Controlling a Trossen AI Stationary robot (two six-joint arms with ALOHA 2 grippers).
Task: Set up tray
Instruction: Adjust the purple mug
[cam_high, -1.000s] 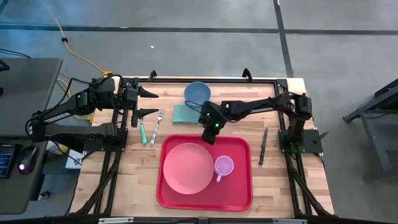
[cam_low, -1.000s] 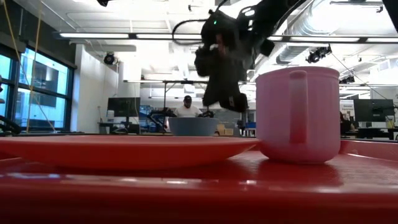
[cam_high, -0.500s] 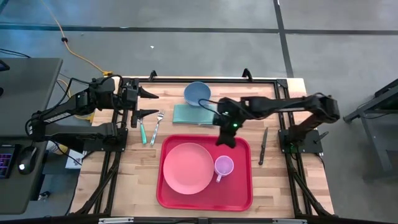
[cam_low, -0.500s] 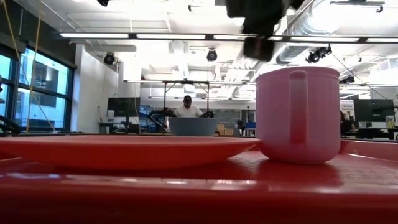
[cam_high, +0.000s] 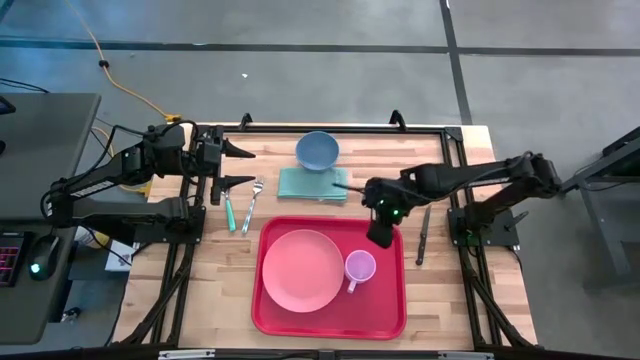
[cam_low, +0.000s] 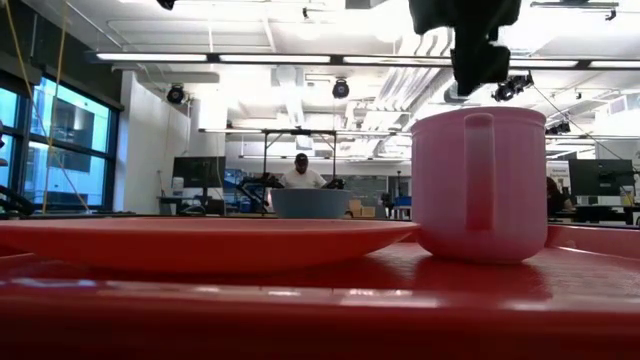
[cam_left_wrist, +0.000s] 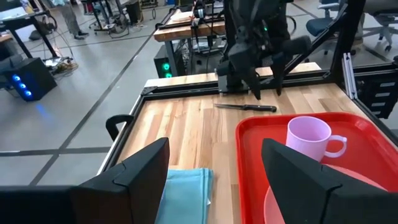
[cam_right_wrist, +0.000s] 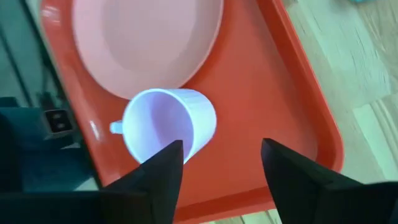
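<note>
The red tray (cam_high: 330, 318) lies at the table's near middle. On it rest a round pink plate (cam_high: 302, 270) and, to the plate's right, an upright pink mug (cam_high: 359, 267) with its handle toward the near edge. My right gripper (cam_high: 381, 236) hangs open above the tray's far right corner, just beyond the mug (cam_right_wrist: 168, 127), fingers pointing down and touching nothing. My left gripper (cam_high: 245, 166) waits open at the table's far left. In the low view the mug (cam_low: 480, 185) stands on the tray (cam_low: 300, 310) with my right gripper (cam_low: 478, 60) above it.
A blue bowl (cam_high: 317, 150) and a folded teal cloth (cam_high: 312, 184) lie beyond the tray. A fork (cam_high: 251, 205) and a green-handled utensil (cam_high: 229, 210) lie left of it, and a dark knife (cam_high: 423, 232) lies to its right. A person (cam_low: 301, 175) sits far behind.
My right gripper has risen and travelled from above the tray's far edge near the plate toward the table's right edge, ending over the tray's far right corner beside the mug. Its fingers, together a second ago, now stand apart. Plate and mug have stayed put.
</note>
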